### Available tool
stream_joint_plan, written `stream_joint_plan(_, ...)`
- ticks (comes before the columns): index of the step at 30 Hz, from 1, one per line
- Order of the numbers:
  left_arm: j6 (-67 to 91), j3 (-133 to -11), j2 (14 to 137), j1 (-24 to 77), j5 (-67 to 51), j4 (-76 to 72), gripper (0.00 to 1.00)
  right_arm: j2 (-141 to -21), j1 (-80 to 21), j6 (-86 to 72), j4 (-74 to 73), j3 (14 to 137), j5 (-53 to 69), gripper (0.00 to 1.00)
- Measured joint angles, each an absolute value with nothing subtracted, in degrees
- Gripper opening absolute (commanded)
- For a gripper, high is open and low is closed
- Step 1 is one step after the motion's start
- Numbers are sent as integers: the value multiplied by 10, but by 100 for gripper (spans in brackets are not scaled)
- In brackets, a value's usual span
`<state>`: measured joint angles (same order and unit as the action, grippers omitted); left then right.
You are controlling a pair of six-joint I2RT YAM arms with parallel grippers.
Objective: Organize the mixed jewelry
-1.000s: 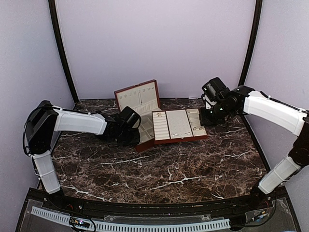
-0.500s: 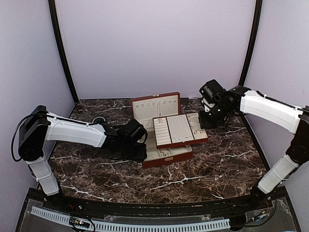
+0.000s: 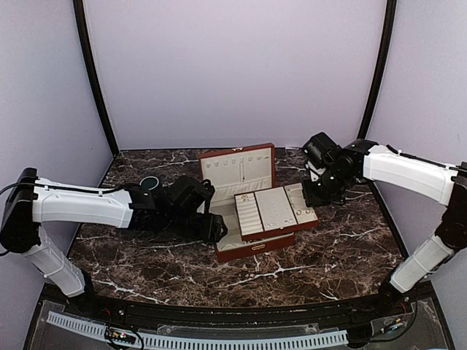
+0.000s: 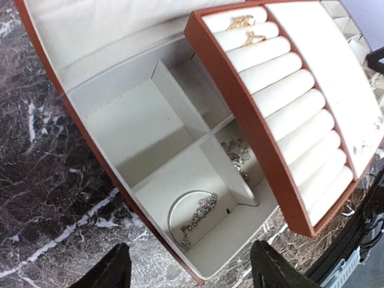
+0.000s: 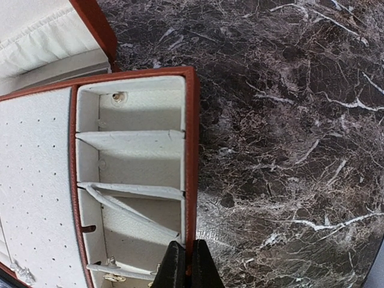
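We see a red-brown wooden box [image 3: 252, 248] with a cream lining standing open at the middle of the dark marble desk [image 3: 321, 255], its lid [image 3: 237, 169] upright toward the back. A flat cream-lined compartment tray [image 3: 273, 211] with a red-brown rim is held above the box by the right gripper and overhangs it to the right. A dark green cup [image 3: 149, 182] stands at the left, well apart from the box.

The mixed jewelry is spread over box and tray. In the left wrist view a pale chain bracelet [image 4: 197, 215] lies in the box compartment at lower centre, its long axis running from lower left to upper right. A cluster of pale pieces [image 4: 236, 153] sits in the next compartment, partly under the tray's edge. Two gold-toned rings [image 4: 240, 23] sit on the top two ring rolls [image 4: 282, 90] at upper right. In the right wrist view a small stud [image 5: 119, 96] rests in the tray's uppermost end compartment, and more tiny pieces [image 5: 111, 262] lie in the lowest one. These are too small for us to tell which way they point.

The left gripper [image 4: 191, 270] hovers over the box's corner at the bottom of its view, jaws spread and holding nothing. The right gripper [image 5: 187, 267] has its jaws pressed together on the tray's right rim.
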<state>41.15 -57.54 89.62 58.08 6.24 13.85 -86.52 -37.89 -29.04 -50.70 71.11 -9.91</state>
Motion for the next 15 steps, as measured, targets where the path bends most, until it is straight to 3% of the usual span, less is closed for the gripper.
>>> stream_joint_plan(7, 380, -531, 800, 566, 85, 120, 80, -862, -380, -289, -497, 711, -100, 0)
stream_joint_plan(15, 341, -469, 692, 435, 49, 117, 82, -863, -386, -277, -486, 711, -100, 0)
